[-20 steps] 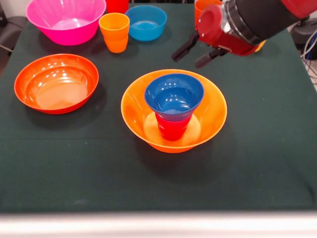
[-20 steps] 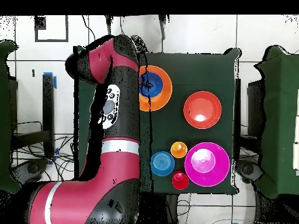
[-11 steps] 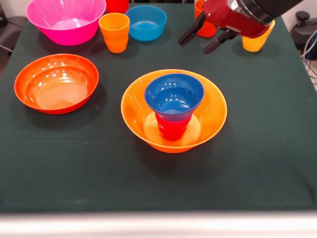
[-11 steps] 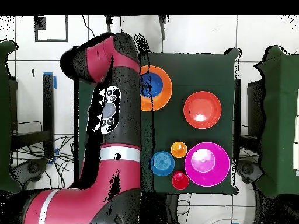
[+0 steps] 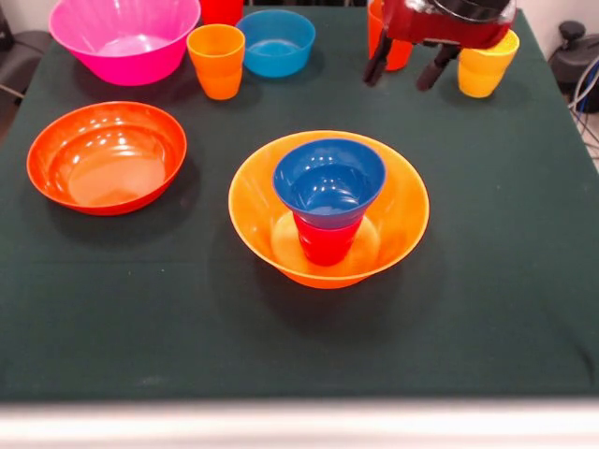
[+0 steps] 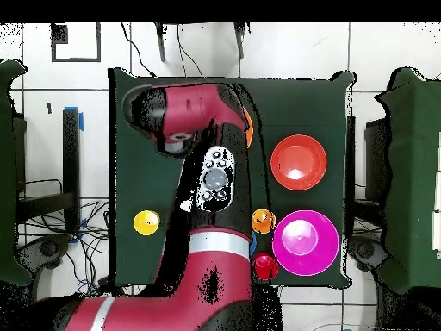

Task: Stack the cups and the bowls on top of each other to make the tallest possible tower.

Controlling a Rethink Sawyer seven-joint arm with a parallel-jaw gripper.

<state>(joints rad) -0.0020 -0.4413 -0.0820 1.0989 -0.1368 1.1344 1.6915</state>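
Glossy round bowls (image 5: 108,155) — tapered plastic cups (image 5: 216,60)

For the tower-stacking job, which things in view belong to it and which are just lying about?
Belonging to the job:
tower so far: yellow-orange bowl, red cup, dark blue bowl
orange-red bowl
pink bowl
light blue bowl
orange cup
yellow cup
tool, open

Lying about:
cables on the floor

small bowl (image 5: 328,180) on cup (image 5: 325,240) — inside big bowl (image 5: 400,215)
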